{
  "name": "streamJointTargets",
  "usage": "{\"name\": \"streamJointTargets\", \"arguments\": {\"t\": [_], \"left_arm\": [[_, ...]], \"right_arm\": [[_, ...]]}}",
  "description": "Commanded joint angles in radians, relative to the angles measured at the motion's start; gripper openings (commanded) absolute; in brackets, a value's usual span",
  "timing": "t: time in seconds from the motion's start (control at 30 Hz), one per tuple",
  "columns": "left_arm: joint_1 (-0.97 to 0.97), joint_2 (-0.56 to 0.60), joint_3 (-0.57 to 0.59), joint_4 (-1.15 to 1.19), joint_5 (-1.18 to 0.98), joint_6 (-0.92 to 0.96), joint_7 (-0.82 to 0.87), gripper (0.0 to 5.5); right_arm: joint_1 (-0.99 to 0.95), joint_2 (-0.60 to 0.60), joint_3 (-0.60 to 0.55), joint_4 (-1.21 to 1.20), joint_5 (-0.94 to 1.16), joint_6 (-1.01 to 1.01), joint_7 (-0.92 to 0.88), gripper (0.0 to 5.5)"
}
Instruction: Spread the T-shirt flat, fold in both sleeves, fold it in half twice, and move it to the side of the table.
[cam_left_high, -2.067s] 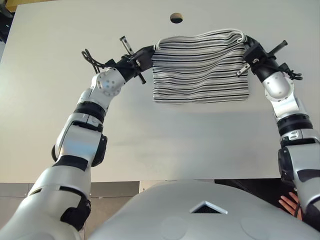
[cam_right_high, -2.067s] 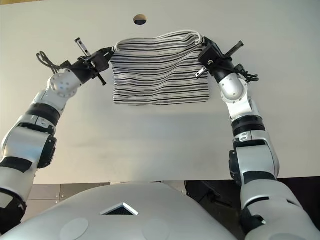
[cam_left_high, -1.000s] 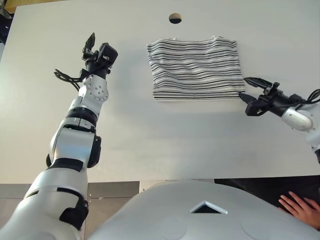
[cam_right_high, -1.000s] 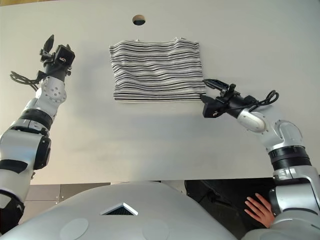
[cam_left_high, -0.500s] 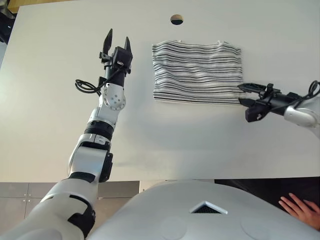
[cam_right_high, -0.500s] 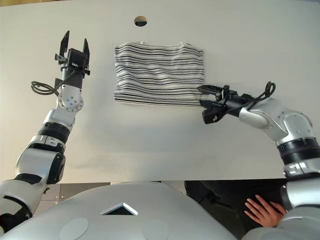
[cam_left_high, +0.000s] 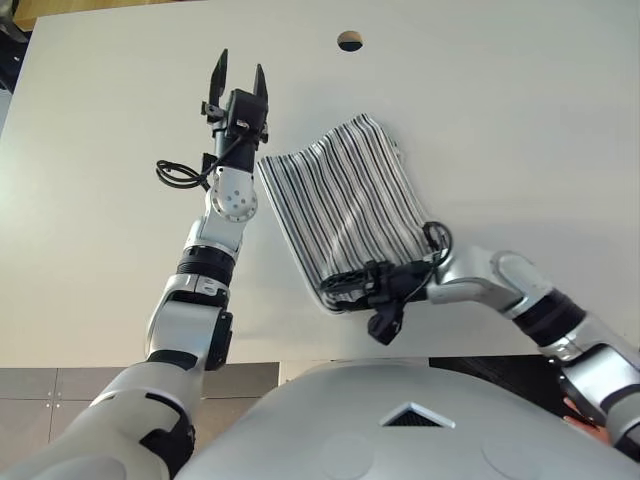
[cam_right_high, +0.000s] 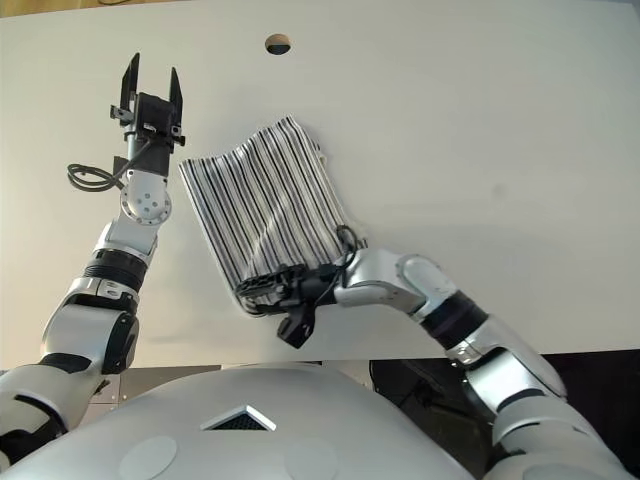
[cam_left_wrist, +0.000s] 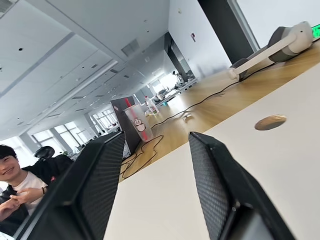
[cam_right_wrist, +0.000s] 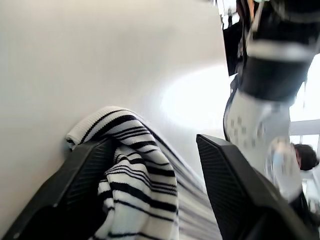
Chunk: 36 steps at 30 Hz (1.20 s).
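Striped T-shirt (cam_left_high: 345, 205) lay folded and skewed on the table (cam_left_high: 500, 120), its near corner by the front edge.
Right gripper (cam_right_wrist: 150, 144) straddled that corner, fingers apart, fabric bunched against one. Left gripper (cam_left_high: 240, 66) stood just past the shirt's left corner, spread and holding nothing.

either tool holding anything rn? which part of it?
Left tool is open and empty. The T-shirt's near corner sits bunched between the right tool's fingers, but they stand apart in the right wrist view, so no clamped hold shows.
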Motion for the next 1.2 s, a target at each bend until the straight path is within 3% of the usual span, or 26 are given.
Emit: {"name": "streamJointTargets", "arguments": {"t": [0.03, 0.17, 0.27, 0.53, 0.73, 0.97, 1.2], "left_arm": [[0.009, 0.027, 0.035, -0.017, -0.013, 0.002, 0.001, 2.36], [0.020, 0.038, 0.059, -0.058, -0.023, 0.001, -0.013, 2.36], [0.030, 0.029, 0.065, -0.084, -0.039, -0.002, -0.033, 2.36], [0.026, 0.009, 0.056, -0.086, -0.040, 0.000, -0.061, 2.36], [0.015, 0.006, 0.051, -0.078, -0.034, 0.003, -0.070, 2.36], [0.047, 0.088, 0.046, -0.126, 0.009, -0.024, -0.098, 2.36], [0.131, 0.208, 0.034, -0.219, 0.046, -0.076, -0.173, 2.36]], "right_arm": [[0.022, -0.080, -0.108, -0.088, 0.078, 0.046, 0.016, 2.92], [0.064, -0.191, -0.266, -0.219, 0.248, 0.093, 0.030, 2.92], [-0.051, -0.114, -0.330, -0.073, 0.221, 0.140, -0.044, 2.92], [-0.285, 0.107, -0.199, 0.545, -0.067, 0.143, -0.334, 2.92], [-0.324, 0.056, -0.174, 0.785, -0.157, 0.154, -0.504, 2.92], [-0.009, -0.133, -0.294, 0.366, -0.037, 0.176, -0.462, 2.92], [0.023, -0.079, -0.426, 0.182, 0.016, 0.273, -0.540, 2.92]]}}
